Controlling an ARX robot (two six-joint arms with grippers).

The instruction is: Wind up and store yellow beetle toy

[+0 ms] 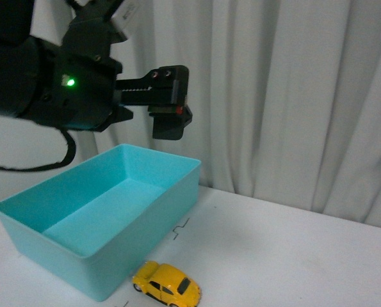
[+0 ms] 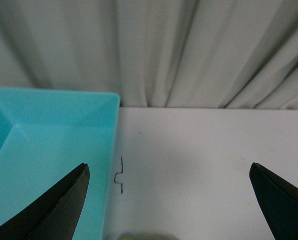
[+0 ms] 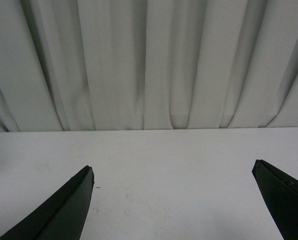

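Position: beetle (image 1: 166, 284) sits on table (image 1: 292, 243), just beside near corner of bin (image 1: 171, 204), long axis slanting across my view. I find left gripper (image 2: 169, 169) spread, high above it, farther out; nearer arm, I judge; right gripper (image 3: 174, 166) spread too.

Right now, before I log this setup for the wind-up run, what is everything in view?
yellow beetle toy: one, yellow, on the table by the bin's near corner, outside it
bin: one, turquoise, empty, on the table's left part
marks: at least two, black, small, on the table beside the bin
table: one, white
curtain: one, white, behind the table
left gripper: one, black, open, held high near the bin
right gripper: one, black, open, over the table
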